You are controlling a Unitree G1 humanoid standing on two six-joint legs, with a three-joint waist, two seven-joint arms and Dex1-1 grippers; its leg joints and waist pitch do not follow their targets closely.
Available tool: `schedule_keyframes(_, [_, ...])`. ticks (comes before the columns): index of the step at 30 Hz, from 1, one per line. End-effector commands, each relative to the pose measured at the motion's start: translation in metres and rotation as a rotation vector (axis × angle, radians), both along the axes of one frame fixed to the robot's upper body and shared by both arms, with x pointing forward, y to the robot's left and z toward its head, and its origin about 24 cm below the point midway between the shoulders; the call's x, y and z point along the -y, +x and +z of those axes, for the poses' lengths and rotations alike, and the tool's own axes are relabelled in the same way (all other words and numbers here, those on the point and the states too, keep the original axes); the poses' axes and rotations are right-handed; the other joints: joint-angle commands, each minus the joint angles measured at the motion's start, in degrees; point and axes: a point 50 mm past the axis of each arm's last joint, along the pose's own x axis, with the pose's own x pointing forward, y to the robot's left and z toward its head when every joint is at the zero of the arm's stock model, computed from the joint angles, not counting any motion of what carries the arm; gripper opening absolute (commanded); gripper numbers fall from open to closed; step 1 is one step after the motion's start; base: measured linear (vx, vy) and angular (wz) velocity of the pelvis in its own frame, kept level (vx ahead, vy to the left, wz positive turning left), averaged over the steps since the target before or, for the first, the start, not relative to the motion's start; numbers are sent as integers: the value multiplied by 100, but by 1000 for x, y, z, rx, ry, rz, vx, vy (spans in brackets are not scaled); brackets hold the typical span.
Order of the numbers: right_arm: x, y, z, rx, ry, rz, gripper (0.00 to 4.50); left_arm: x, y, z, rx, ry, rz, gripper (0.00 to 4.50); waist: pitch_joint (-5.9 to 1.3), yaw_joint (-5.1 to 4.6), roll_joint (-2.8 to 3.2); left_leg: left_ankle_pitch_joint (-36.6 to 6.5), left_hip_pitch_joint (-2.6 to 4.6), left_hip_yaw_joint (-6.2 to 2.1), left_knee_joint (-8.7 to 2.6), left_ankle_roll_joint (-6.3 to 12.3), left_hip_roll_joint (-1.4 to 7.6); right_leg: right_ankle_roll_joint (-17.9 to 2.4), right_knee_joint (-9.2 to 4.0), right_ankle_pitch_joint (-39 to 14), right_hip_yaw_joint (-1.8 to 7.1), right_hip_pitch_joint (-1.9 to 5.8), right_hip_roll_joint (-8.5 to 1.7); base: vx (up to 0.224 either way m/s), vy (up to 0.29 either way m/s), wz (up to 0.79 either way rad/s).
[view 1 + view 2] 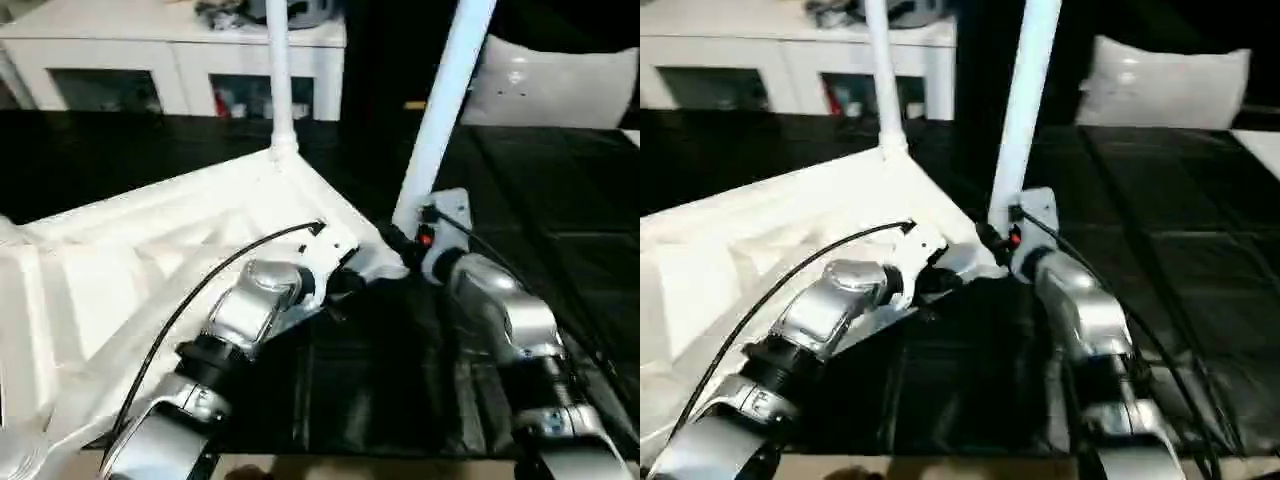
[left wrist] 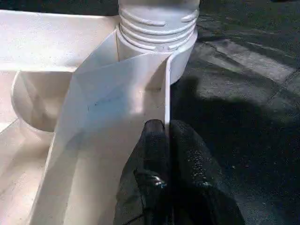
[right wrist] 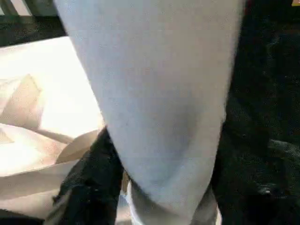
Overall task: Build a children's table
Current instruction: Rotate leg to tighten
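Observation:
The children's table top (image 1: pixel 150 250) lies upside down on the black floor, its ribbed underside facing up. One white leg (image 1: pixel 280 80) stands upright in the far corner socket. A second leg (image 1: pixel 445 110) rises at a slight tilt from the near right corner socket (image 2: pixel 157 28), with its thread ridges showing above the socket. My right gripper (image 3: pixel 164 187) is shut on this leg just above its base, a black finger (image 3: pixel 89 187) lying against its side. My left gripper (image 2: pixel 166 129) is shut on the top's thin rim wall (image 2: pixel 117 93) beside that socket.
A white glass-door cabinet (image 1: pixel 170 60) runs along the back. A grey cushion (image 1: pixel 560 85) leans at the back right. Black floor mats (image 1: pixel 560 220) stretch to the right and in front of the table top. A black cable (image 1: pixel 200 290) arcs over my left forearm.

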Motion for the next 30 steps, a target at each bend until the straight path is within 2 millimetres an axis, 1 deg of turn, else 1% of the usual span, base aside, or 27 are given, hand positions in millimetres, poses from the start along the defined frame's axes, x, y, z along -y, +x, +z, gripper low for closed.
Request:
schedule_keyframes(1, [-15, -9, -8, -56, 46, 95, 291, -2, 8, 23, 117, -37, 16, 0, -425, 46, -72, -533, 52, -130, -352, 344, 264, -1233, -369, -371, 273, 354, -454, 0, 0, 0])
schedule_keyframes(2, [-14, -10, -6, -51, 45, 108, 298, -3, 6, 23, 128, -22, -7, 0, -416, 40, -58, -664, 68, -130, -359, 310, 275, -1196, -392, -587, 272, 339, -454, 0, 0, 0])
schedule_keyframes(3, [-14, -10, -6, -51, 45, 108, 302, -3, 6, 23, 128, -22, -7, 0, -414, 35, -45, -714, 70, -139, -368, 282, 278, -1169, -398, -675, 272, 342, -453, 0, 0, 0])
schedule_keyframes(4, [-13, -11, -3, -40, 39, 139, 311, -5, 6, 23, 137, -13, -28, 0, -408, 21, -43, -807, 85, -140, -379, 233, 288, -1144, -414, -806, 270, 324, -445, 0, 0, 0])
schedule_keyframes(5, [-12, -12, -1, -34, 34, 172, 324, -8, 5, 22, 139, -5, -45, 0, -409, 19, -24, -897, 92, -144, -384, 182, 294, -1126, -423, -874, 272, 322, -444, 0, 0, 0])
schedule_keyframes(6, [-8, -14, 3, -20, 12, 241, 335, -13, 3, 20, 140, 12, -83, 0, -412, 26, -11, -896, 101, -143, -380, 160, 293, -1128, -413, -813, 275, 319, -437, 0, 0, 0])
schedule_keyframes(8, [-6, -14, 5, -14, 1, 264, 345, -15, 2, 20, 139, 19, -97, 0, -411, 22, -17, -882, 87, -140, -376, 171, 296, -1159, -397, -663, 280, 329, -445, 0, 0, 0])
schedule_keyframes(9, [-4, -15, 6, -12, -10, 291, 362, -18, 1, 19, 140, 26, -112, 0, -412, 22, -17, -860, 82, -142, -377, 172, 301, -1171, -388, -615, 282, 332, -449, 0, 0, 0])
schedule_keyframes(10, [-1, -15, 8, -1, -35, 331, 362, -21, 0, 18, 140, 30, -143, 0, -420, 27, -4, -813, 86, -141, -366, 180, 294, -1197, -379, -527, 278, 327, -442, 0, 0, 0])
schedule_keyframes(12, [2, -16, 11, 10, -51, 370, 381, -25, -3, 17, 137, 43, -183, 0, -420, 40, -5, -767, 81, -135, -360, 212, 298, -1258, -357, -377, 280, 330, -442, 0, 0, 0])
schedule_keyframes(13, [8, -16, 13, 23, -66, 407, 394, -30, -6, 15, 135, 62, -239, 0, -420, 49, -6, -791, 87, -139, -361, 215, 301, -1269, -361, -397, 276, 326, -450, 0, 0, 0])
schedule_keyframes(14, [10, -16, 14, 29, -73, 436, 394, -34, -8, 13, 126, 75, -263, 0, -418, 51, -16, -851, 86, -138, -363, 218, 303, -1270, -361, -464, 276, 333, -454, 0, 0, 0])
schedule_keyframes(15, [10, -16, 14, 29, -73, 436, 407, -34, -8, 13, 126, 75, -263, 0, -417, 59, -10, -873, 90, -137, -362, 214, 307, -1271, -364, -497, 278, 328, -461, 0, 0, 0])
schedule_keyframes(16, [15, -20, 15, 45, -91, 547, 407, -42, -11, 10, 115, 107, -320, 0, -409, 55, -7, -858, 89, -132, -366, 205, 311, -1294, -359, -479, 284, 322, -457, 0, 0, 0])
schedule_keyframes(17, [15, -21, 16, 46, -93, 556, 407, -43, -11, 10, 114, 109, -323, 0, -419, 84, 2, -932, 106, -138, -357, 204, 320, -1293, -366, -547, 277, 320, -466, 0, 0, 0])
schedule_keyframes(18, [16, -23, 16, 50, -99, 607, 407, -47, -13, 8, 110, 122, -347, 0, -408, 95, 7, -985, 113, -130, -359, 204, 320, -1302, -369, -586, 280, 307, -454, 0, 0, 0])
schedule_keyframes(20, [16, -27, 17, 48, -83, 694, 407, -55, -16, 7, 100, 140, -403, 0, -409, 136, 30, -1041, 110, -140, -364, 196, 328, -1292, -362, -635, 280, 313, -459, 0, 0, 0])
schedule_keyframes(21, [15, -26, 17, 44, -66, 729, 407, -59, -18, 8, 93, 139, -436, 0, -412, 150, 25, -1058, 117, -135, -364, 193, 335, -1312, -361, -618, 280, 303, -458, 0, 0, 0])
schedule_keyframes(23, [15, -26, 16, 42, -60, 743, 407, -61, -19, 8, 88, 140, -443, 0, -415, 172, 30, -1078, 124, -132, -361, 162, 337, -1375, -347, -614, 279, 297, -461, 0, 0, 0])
schedule_keyframes(24, [14, -26, 15, 33, -51, 764, 381, -64, -19, 8, 81, 146, -452, 0, -412, 192, 26, -1098, 130, -129, -360, 145, 339, -1401, -348, -624, 280, 288, -463, 0, 0, 0])
schedule_keyframes(26, [13, -27, 12, 16, -38, 805, 381, -68, -19, 8, 78, 160, -464, 0, -410, 199, 9, -1127, 117, -133, -367, 125, 339, -1415, -340, -673, 274, 295, -458, 0, 0, 0])
schedule_keyframes(29, [10, -29, 9, -5, -18, 873, 368, -74, -19, 9, 75, 170, -465, 0, -411, 208, 10, -1165, 117, -137, -366, 107, 340, -1404, -339, -777, 273, 292, -473, 0, 0, 0])
schedule_keyframes(30, [9, -29, 8, -10, -14, 884, 339, -76, -19, 9, 73, 173, -466, 0, -410, 205, 7, -1190, 119, -134, -367, 102, 341, -1394, -344, -815, 273, 289, -473, 0, 0, 0])
